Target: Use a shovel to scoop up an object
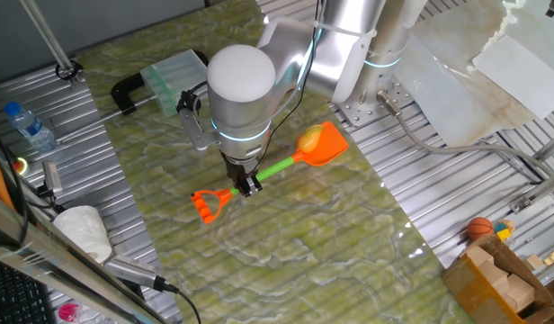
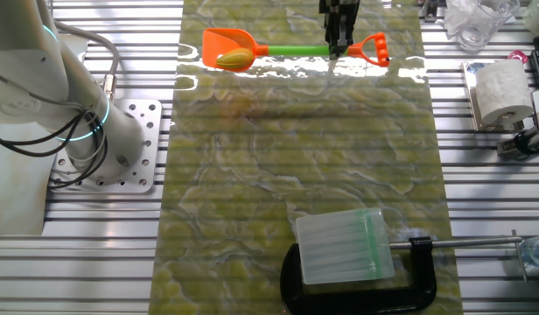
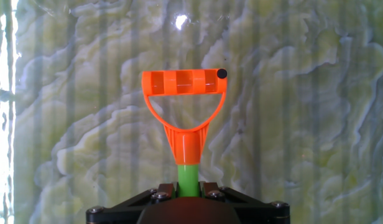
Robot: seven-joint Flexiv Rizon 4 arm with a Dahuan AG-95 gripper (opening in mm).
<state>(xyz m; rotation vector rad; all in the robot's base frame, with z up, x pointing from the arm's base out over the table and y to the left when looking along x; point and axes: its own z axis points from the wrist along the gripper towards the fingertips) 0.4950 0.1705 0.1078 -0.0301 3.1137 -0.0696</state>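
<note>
One robot arm [image 1: 259, 76] leans over a counter [image 1: 286, 243] laid with a single green marbled mat, its pincer [image 1: 248, 186] clamped narrow on the thin green shaft of one toy shovel [image 1: 281, 166], just ahead of the orange D-shaped end. In the hand view that end [image 3: 185, 87] stands at twelve o'clock from the pincer, the shaft vanishing between the jaws at six o'clock. The shovel's orange blade [image 1: 329, 144] carries one object [image 1: 309, 139], a smooth yellow-orange oval lump, resting inside the scoop; in the other fixed view the blade [image 2: 226, 44] sits at nine o'clock from the pincer with the lump [image 2: 235, 59] on its near edge. Whether the blade touches the mat cannot be told. One black clamp [image 2: 401, 276] grips one clear ribbed plastic box [image 2: 344, 245] at the mat's edge. One white paper roll [image 2: 501, 92] and one plastic water bottle [image 1: 30, 126] rest on the metal slats. One cardboard box [image 1: 493, 279] holds pale wooden blocks, and one small orange ball [image 1: 479, 228] lies at twelve o'clock from it.
</note>
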